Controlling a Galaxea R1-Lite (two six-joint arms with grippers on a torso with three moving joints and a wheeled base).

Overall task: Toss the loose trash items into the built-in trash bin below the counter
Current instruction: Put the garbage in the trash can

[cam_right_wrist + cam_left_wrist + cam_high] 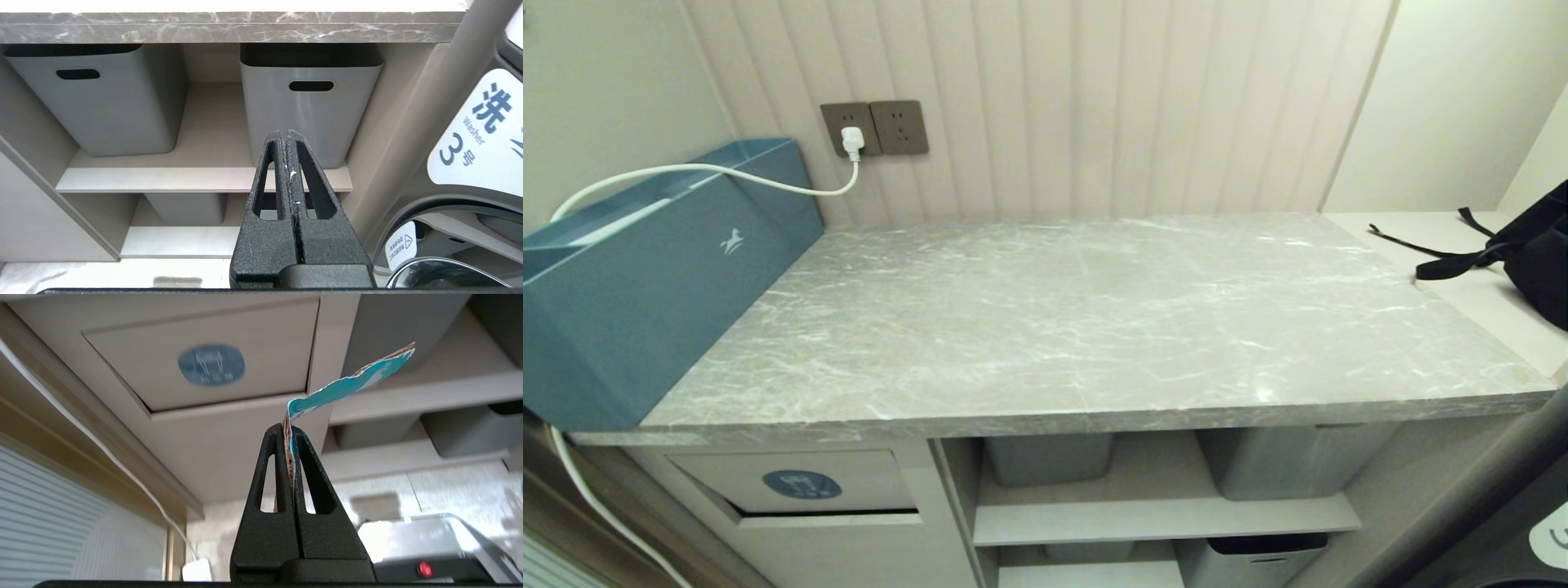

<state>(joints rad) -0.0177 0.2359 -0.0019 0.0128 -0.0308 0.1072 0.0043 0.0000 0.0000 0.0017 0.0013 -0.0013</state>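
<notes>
My left gripper (289,430) is shut on a narrow teal-blue wrapper strip (351,381) that sticks out past its fingertips, a little below and right of the trash bin flap (229,381) with its blue oval icon (211,364). In the head view the same flap (800,482) sits in the beige cabinet under the grey marble counter (1086,310), which carries no scraps. Neither arm shows in the head view. My right gripper (287,134) is shut on what is likely a thin scrap, parked low in front of the open shelves. The counter's edge (229,26) runs above them.
A large teal box (645,278) with a white cable (686,171) stands on the counter's left end. A black bag (1527,253) lies on the pale surface at the right. Grey handle-slot bins (310,102) fill the shelves, and a washer door (470,163) is at the far right.
</notes>
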